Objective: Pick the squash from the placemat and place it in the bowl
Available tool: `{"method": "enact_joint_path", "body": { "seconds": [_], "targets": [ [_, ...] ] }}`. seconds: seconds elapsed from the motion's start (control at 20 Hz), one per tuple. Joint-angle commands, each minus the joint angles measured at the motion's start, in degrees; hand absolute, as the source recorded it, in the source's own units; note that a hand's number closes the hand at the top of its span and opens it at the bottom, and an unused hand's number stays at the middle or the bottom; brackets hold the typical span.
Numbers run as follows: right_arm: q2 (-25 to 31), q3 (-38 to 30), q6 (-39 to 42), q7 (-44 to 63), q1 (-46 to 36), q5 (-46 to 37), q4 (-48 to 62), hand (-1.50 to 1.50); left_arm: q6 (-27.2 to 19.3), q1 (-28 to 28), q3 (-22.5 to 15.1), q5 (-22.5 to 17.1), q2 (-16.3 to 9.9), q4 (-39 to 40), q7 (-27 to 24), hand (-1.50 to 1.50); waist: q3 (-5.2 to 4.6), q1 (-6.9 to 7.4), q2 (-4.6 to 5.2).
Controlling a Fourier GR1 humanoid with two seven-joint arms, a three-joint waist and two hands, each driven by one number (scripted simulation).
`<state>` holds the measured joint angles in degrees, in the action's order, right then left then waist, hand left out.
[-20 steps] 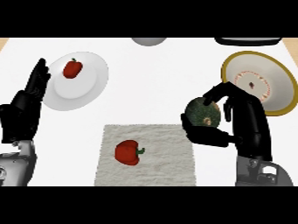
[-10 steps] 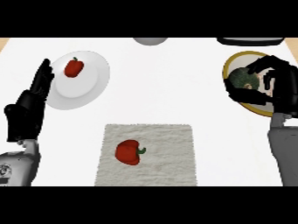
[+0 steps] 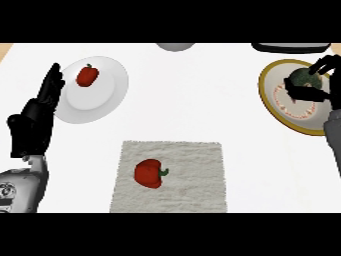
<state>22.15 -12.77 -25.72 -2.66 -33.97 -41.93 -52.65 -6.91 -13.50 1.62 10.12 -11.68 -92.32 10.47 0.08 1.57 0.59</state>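
Observation:
The squash (image 3: pixel 303 78) is dark green and round, and it hangs over the yellow-rimmed bowl (image 3: pixel 270 102) at the right edge of the head view. My right hand (image 3: pixel 338 86) is curled round it from the right, thumb under it and fingers over its top. The pale cloth placemat (image 3: pixel 195 165) lies at the lower middle and bears a red pepper (image 3: pixel 149 173). At the left edge my left hand (image 3: pixel 36 121) rests open, fingers up, beside a white plate.
The white plate (image 3: pixel 103 97) at the upper left holds a second red pepper (image 3: pixel 87 75). A grey round object (image 3: pixel 174 46) and a dark one (image 3: pixel 291 48) stand at the counter's far edge.
My right hand has shifted slightly over the bowl with the squash, and the squash now sits lower toward the bowl's inside. The left hand has not moved.

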Motion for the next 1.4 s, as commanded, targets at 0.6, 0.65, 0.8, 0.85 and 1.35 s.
{"method": "enact_joint_path", "body": {
  "seconds": [0.6,0.65,0.8,0.85,1.35],
  "targets": [
    [6.40,-14.45,10.86,-24.45,-11.83,14.15,32.64,-1.50,0.94,-1.70,0.16,-0.48,0.60,2.20,-2.54,0.00,0.24,1.74,0.96],
    [3.79,-14.76,8.12,-26.13,-12.14,14.34,33.41,-1.50,-0.17,-3.31,-0.67,0.62,1.49,1.88,-0.19,0.00,0.27,1.84,0.97],
    [6.88,-18.02,9.92,-29.89,-13.34,17.26,34.49,-1.50,1.86,-2.79,0.94,-1.37,-0.15,1.32,-0.70,0.00,0.25,1.96,0.97],
    [7.19,-18.78,9.85,-31.19,-12.11,17.72,36.04,-1.50,2.33,-2.22,0.90,-1.24,-0.74,0.63,-0.43,0.00,0.26,2.08,0.99],
    [15.97,-24.37,25.00,-35.30,-9.41,25.06,39.12,-1.50,2.80,-0.23,2.54,-1.57,-1.63,-1.53,2.18,0.00,0.07,-0.06,-0.10]
  ]
}}
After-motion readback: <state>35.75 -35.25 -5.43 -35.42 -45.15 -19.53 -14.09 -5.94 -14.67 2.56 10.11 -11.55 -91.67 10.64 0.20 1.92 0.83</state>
